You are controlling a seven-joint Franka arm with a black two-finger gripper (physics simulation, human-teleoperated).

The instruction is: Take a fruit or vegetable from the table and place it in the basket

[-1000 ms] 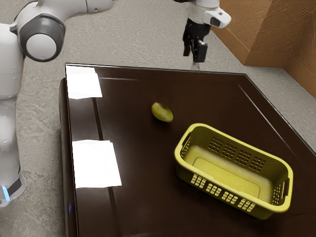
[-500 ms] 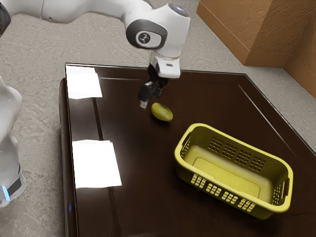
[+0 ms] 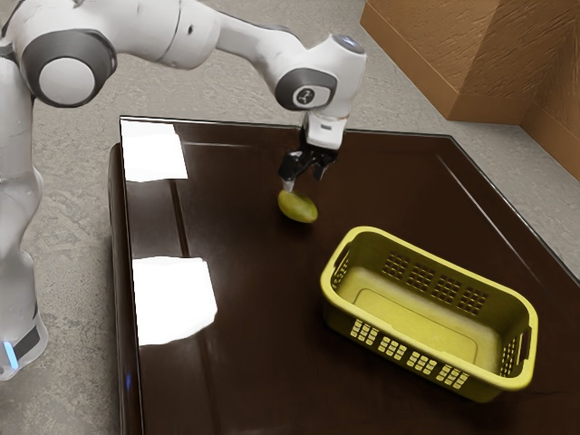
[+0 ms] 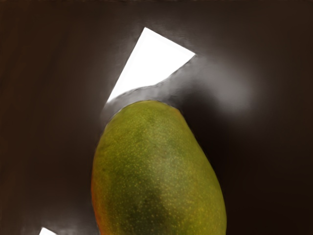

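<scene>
My gripper is open, low over the table beside the mango's far end, one fingertip overlapping that end in the exterior view. Whether they touch, I cannot tell. The green-yellow mango lies on the dark table. Seen from my hand, the mango is large and close, green with a reddish side. A yellow-green basket stands upright on the table, nearer the exterior camera and toward the exterior view's right; its inside holds nothing.
The glossy dark table has bright reflections along the exterior view's left. Its far edge runs behind my hand. A brown wooden wall rises beyond the floor at the exterior view's upper right.
From beyond the table's far edge, my gripper came in over the table, then shifted toward the exterior view's right to the mango. Mango and basket stayed put.
</scene>
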